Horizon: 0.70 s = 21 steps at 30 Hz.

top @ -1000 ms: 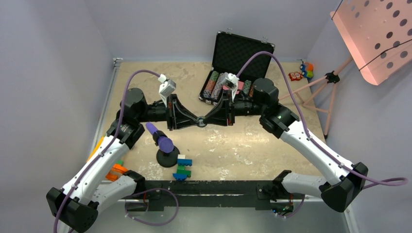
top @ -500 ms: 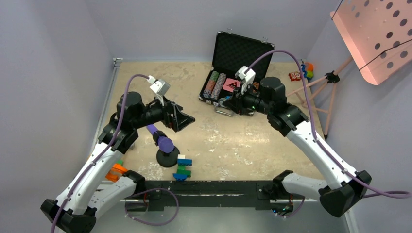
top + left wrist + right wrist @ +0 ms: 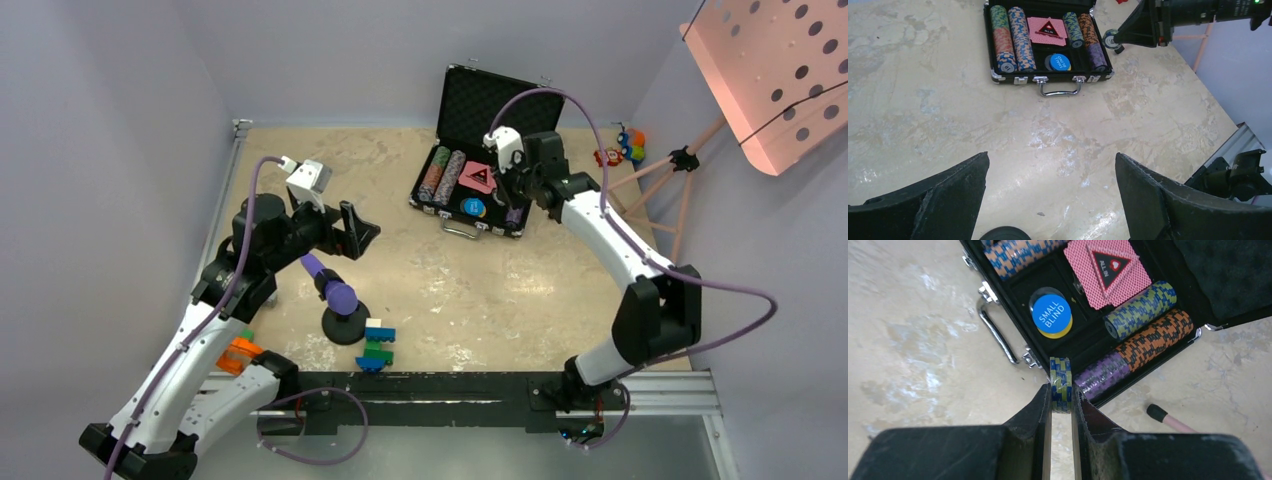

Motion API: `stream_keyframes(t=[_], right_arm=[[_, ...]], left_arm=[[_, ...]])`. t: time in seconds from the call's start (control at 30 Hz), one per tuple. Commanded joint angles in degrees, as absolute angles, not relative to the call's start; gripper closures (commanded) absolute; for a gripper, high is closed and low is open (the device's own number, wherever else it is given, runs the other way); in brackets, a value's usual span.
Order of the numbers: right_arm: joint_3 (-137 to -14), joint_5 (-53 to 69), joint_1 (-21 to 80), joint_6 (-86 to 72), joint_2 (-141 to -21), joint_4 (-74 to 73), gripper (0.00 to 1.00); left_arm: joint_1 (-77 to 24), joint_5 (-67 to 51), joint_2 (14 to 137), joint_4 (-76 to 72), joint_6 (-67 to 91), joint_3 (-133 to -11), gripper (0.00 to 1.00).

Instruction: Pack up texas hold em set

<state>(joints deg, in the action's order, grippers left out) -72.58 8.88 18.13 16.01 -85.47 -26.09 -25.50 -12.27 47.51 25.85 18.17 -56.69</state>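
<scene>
The texas hold em set's black case (image 3: 1058,78) lies open at the far side of the table (image 3: 500,290), right of centre. Its foam-lined lid (image 3: 497,108) stands up and its silver handle (image 3: 995,337) is turned toward my bases. My right gripper (image 3: 1061,390) is pressed onto a short stack of blue-and-yellow chips (image 3: 1061,371), held on edge at the handle-side rim, close beside the row of purple chips (image 3: 1103,374). I cannot tell whether the stack is over the tray or just outside its wall. In the tray lie more chip rows, the pink cards (image 3: 1108,270) and a blue button (image 3: 1050,314) reading SMALL BLIND on a yellow button (image 3: 1067,324). My left gripper (image 3: 1051,160) hangs spread wide, holding nothing, above the tabletop. It is well apart from the case and near the purple-tipped object (image 3: 335,290).
</scene>
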Motion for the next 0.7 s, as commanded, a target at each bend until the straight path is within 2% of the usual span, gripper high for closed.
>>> stream_keyframes(t=[0.0,0.33,0.67], right_arm=[[-77.6,7.2,18.4,24.0,-89.6,-24.9,1.00],[-78.9,0.6,18.4,38.5,-98.8,-21.6,1.00],[-81.6,-1.1,18.6,41.6,-106.6,-19.6,1.00]], left_arm=[[-25.2,-10.1,46.9,25.6,16.3,-57.9,0.01],[-25.2,-9.5,46.5,26.2,15.7,-58.3,0.01],[-25.2,-9.3,47.1,26.6,15.4,-58.5,0.01]])
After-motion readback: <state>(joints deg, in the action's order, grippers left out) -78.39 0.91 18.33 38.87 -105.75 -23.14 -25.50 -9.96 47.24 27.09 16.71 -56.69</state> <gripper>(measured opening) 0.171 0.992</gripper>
